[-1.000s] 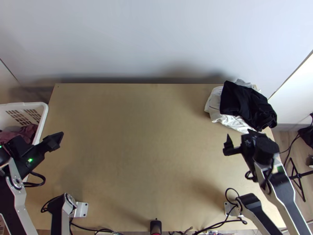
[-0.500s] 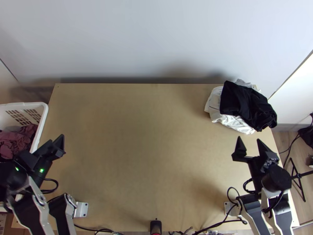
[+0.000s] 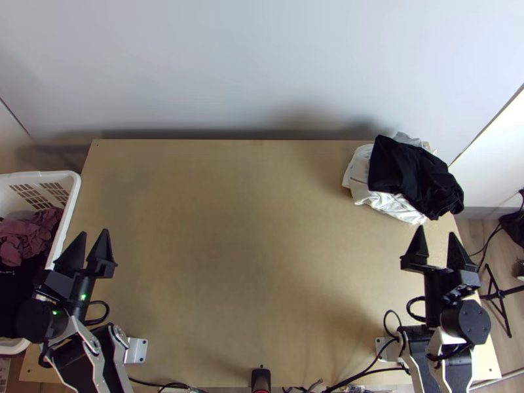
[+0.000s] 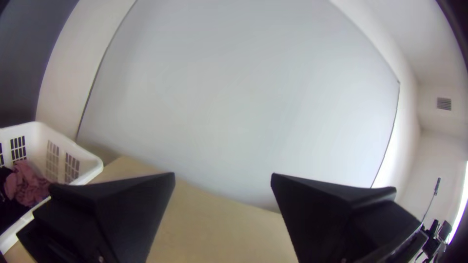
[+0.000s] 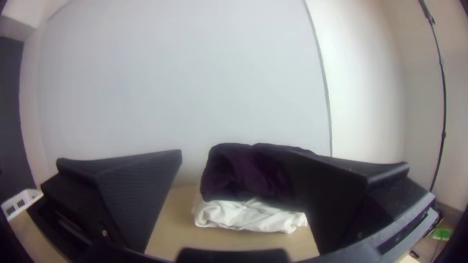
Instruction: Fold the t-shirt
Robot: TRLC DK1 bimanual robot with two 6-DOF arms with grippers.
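Note:
A black cloth [image 3: 412,173] lies bunched on top of a white cloth [image 3: 357,180] at the table's far right corner. My left gripper [image 3: 93,243] is open near the table's left edge, beside the basket, nothing between its fingers. My right gripper [image 3: 437,243] is open a little nearer than the cloth pile, apart from it. In the left wrist view my left gripper [image 4: 223,178] has its fingers wide apart. In the right wrist view my right gripper [image 5: 246,158] stands open, with the dark cloth [image 5: 243,170] and white cloth [image 5: 243,216] beyond it.
At the table's left stands a white basket [image 3: 73,196] holding dusky pink clothes [image 3: 26,239] and dark ones. The wooden table [image 3: 249,249] stretches between the arms, with a pale wall [image 3: 262,65] behind it. Cables run along its near edge.
The left gripper has turned to point up the picture, and its two fingers now show apart. The right gripper has risen a little and shifted right. The cloth pile has not moved.

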